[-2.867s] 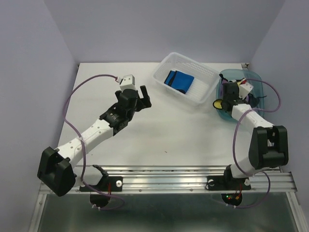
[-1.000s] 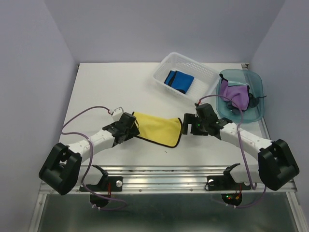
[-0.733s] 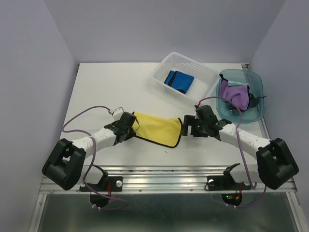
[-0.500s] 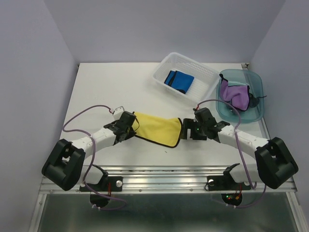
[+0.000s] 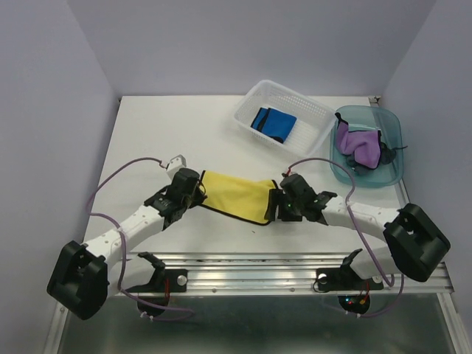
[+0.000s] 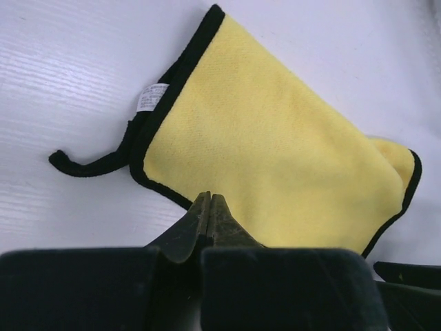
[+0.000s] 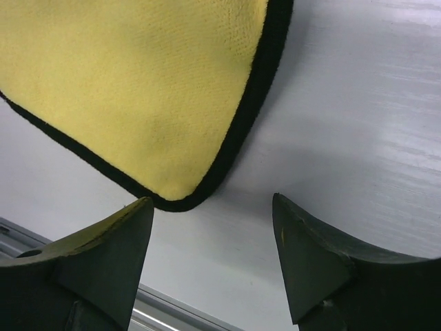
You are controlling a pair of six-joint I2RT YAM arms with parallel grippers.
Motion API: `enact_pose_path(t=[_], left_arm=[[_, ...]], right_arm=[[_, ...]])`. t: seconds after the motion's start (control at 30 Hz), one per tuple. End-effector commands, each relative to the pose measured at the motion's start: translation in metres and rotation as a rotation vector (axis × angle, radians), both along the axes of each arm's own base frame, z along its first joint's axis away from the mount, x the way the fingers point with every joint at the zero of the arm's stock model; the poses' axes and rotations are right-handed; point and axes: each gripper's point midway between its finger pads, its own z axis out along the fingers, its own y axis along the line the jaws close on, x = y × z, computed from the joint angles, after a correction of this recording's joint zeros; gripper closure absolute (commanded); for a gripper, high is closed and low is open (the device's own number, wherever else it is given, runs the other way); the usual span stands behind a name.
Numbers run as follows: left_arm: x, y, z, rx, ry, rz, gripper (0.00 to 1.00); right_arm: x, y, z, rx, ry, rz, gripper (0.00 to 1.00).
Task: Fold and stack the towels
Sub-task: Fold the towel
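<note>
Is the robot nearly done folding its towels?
Not yet. Done: one blue towel sits folded in the white basket. In hand: the yellow towel lies on the table, the left gripper shut above one edge, the right gripper open around a corner. Left: the purple towel lies crumpled in the teal bin.

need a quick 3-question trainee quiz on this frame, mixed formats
1. What lies in the white basket? A a blue towel, B a sponge, C a cup.
2. True or false: the right gripper is shut on the yellow towel.
3. Fill in: the purple towel sits in the ____ plastic bin.
Key: 1 A. 2 False: its jaws stand open around the towel's corner. 3 teal.
</note>
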Motion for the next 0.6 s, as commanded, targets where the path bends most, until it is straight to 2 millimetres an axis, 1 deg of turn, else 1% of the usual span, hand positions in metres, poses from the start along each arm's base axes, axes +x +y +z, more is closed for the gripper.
enact_pose_path(t=[0.0, 0.03, 0.07, 0.1, 0.13, 0.17, 0.2, 0.23, 0.27, 0.3, 0.33, 0.37, 0.4, 0.43, 0.47, 0.57], left_arm=[[0.001, 0.024, -0.013, 0.092, 0.036, 0.071, 1.00], [0.002, 0.026, -0.015, 0.105, 0.052, 0.075, 1.00], [0.005, 0.028, -0.015, 0.111, 0.056, 0.083, 0.99], [0.008, 0.029, -0.015, 0.111, 0.055, 0.087, 0.84], [0.009, 0.028, -0.020, 0.118, 0.071, 0.072, 0.79], [0.013, 0.032, -0.022, 0.115, 0.074, 0.086, 0.77], [0.014, 0.032, -0.025, 0.118, 0.081, 0.085, 0.71], [0.015, 0.038, -0.032, 0.129, 0.102, 0.097, 0.70], [0.017, 0.039, -0.034, 0.131, 0.107, 0.102, 0.69], [0.019, 0.040, -0.040, 0.131, 0.117, 0.099, 0.65], [0.018, 0.043, -0.043, 0.136, 0.128, 0.106, 0.65], [0.024, 0.042, -0.043, 0.119, 0.116, 0.102, 0.65], [0.027, 0.039, -0.042, 0.108, 0.113, 0.096, 0.65], [0.027, 0.037, -0.046, 0.102, 0.127, 0.085, 0.65], [0.030, 0.036, -0.045, 0.100, 0.122, 0.084, 0.65], [0.038, 0.030, -0.043, 0.085, 0.109, 0.065, 0.64]], right_arm=[[0.017, 0.006, 0.002, -0.019, -0.067, -0.122, 0.27], [0.019, 0.006, 0.002, -0.017, -0.067, -0.137, 0.28], [0.019, 0.006, -0.002, -0.027, -0.061, -0.144, 0.30], [0.021, 0.007, -0.002, -0.024, -0.060, -0.158, 0.31], [0.022, 0.006, -0.003, -0.030, -0.056, -0.167, 0.32], [0.023, 0.005, -0.005, -0.037, -0.051, -0.177, 0.35], [0.023, 0.005, -0.007, -0.044, -0.043, -0.188, 0.36], [0.025, 0.000, -0.008, -0.065, -0.043, -0.210, 0.39], [0.024, -0.001, -0.009, -0.071, -0.042, -0.217, 0.42], [0.026, -0.004, -0.009, -0.080, -0.049, -0.234, 0.48], [0.026, -0.006, -0.010, -0.086, -0.050, -0.242, 0.48], [0.027, -0.007, -0.009, -0.087, -0.055, -0.252, 0.58], [0.028, -0.009, -0.009, -0.097, -0.056, -0.259, 0.62], [0.027, -0.009, -0.009, -0.099, -0.056, -0.262, 0.65], [0.028, -0.010, -0.009, -0.100, -0.057, -0.264, 0.71], [0.028, -0.010, -0.006, -0.093, -0.066, -0.263, 0.80]])
